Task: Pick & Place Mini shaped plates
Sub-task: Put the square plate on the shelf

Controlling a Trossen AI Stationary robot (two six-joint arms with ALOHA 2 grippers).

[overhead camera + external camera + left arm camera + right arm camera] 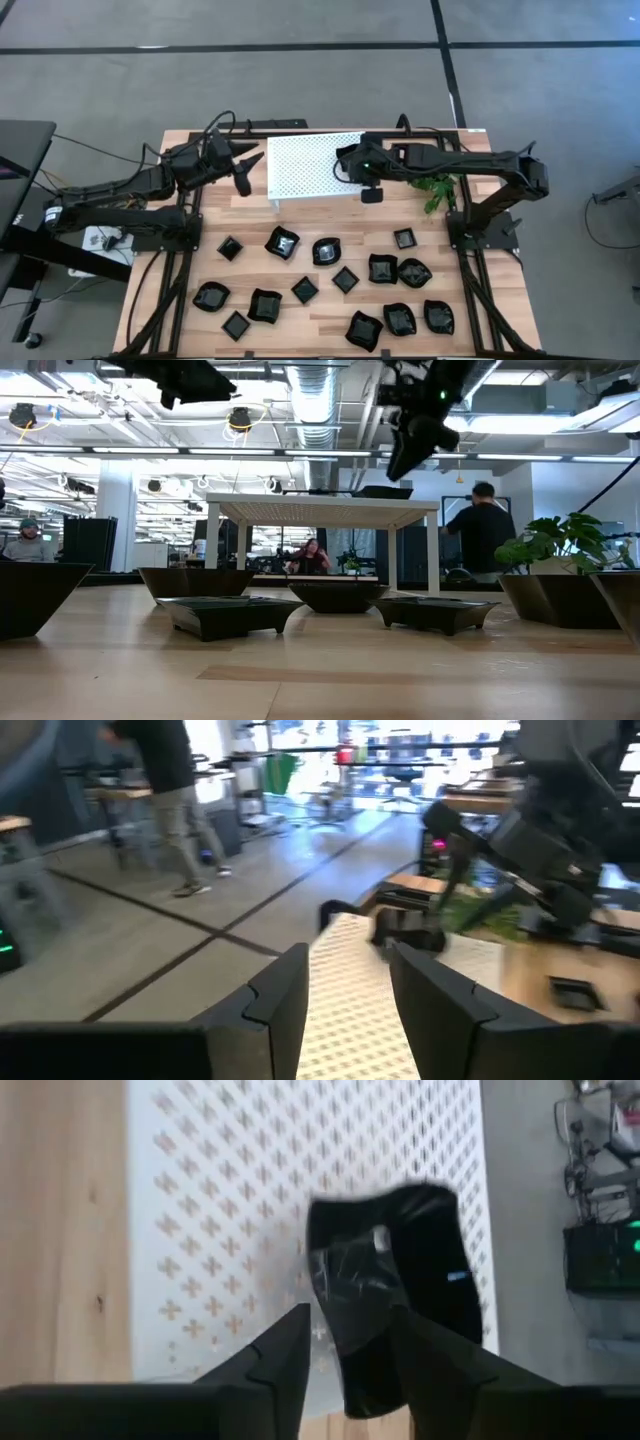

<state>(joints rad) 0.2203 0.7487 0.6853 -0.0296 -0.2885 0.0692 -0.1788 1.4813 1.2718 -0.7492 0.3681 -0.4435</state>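
Several glossy black mini plates rest flat on the near half of the wooden table; some are square, some have wavy rims. My right gripper hangs over the white perforated rack, near its right end, opening over one black plate. In the low view it is just above the rack top. My left gripper floats open just off the rack's left end, with nothing between its fingers. My right gripper has let go of the black plate, its two fingers opening. The fingers point down at the rack from above. The plate rests on the rack top, just below the fingertips.
A small green plant stands right of the rack, under the right arm. The rack stands on legs at the table's far middle. A person stands in the room beyond. Bare wood lies between the rack and the plates.
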